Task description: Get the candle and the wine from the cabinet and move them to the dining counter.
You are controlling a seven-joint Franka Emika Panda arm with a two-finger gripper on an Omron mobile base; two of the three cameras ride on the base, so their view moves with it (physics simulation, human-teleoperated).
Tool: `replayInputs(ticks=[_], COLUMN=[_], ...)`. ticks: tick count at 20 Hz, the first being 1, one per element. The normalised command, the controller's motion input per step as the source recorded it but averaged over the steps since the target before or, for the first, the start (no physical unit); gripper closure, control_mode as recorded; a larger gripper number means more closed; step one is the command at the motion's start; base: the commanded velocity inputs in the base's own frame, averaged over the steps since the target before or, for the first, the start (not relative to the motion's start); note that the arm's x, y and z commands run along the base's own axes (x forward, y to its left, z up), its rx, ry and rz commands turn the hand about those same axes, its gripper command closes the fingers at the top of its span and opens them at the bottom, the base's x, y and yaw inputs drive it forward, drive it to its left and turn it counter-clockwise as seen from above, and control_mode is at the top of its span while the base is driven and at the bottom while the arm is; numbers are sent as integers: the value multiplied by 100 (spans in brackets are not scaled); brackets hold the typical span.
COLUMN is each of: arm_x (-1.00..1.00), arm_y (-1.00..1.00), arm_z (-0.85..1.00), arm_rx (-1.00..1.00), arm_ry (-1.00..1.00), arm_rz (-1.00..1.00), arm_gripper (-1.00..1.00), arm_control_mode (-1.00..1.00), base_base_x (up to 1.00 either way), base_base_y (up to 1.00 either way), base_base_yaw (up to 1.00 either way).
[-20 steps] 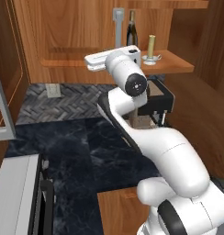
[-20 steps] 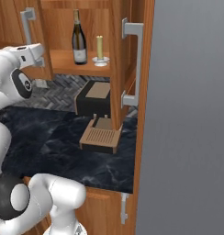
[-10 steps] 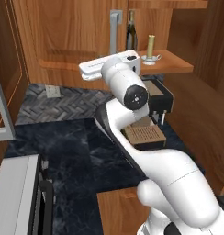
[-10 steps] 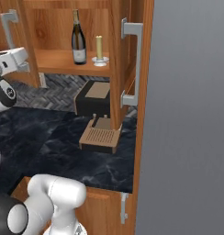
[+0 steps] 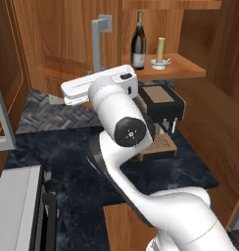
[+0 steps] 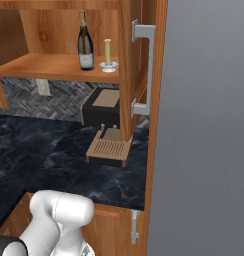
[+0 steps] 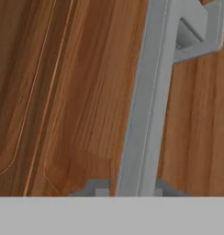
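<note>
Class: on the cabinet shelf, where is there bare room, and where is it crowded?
Free: the shelf left of the wine. Crowded: the right end, where the candle stands close beside the wine, hard by the door.

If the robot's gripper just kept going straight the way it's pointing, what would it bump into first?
Most likely the grey bar handle of the wooden cabinet door. The hand view looks straight at that bar from close up, with the door panel right behind it. How near the shut gripper is can't be told exactly.

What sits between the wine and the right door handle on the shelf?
The candle, standing in its small pale dish, right of the wine on the cabinet shelf. Past it comes the cabinet's wooden side wall, then the grey handle. Clearest in the right base view.
</note>
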Motion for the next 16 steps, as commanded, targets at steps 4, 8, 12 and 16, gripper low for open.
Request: replayInputs(ticks=[4,8,12,16], arm_x=[-58,-43,-62,-66], arm_y=[74,7,-23,-39], arm_z=[-16,-1,0,0], arm_rx=[0,4,11,16], arm_ry=[4,0,0,0], arm_rz=[0,0,6,9], arm_gripper=[-100,-100,-100,-100], arm_control_mode=[-100,-100,-100,-100], base_base_x=[0,0,0,0], base_base_y=[0,0,0,0], base_base_yaw=[0,0,0,0])
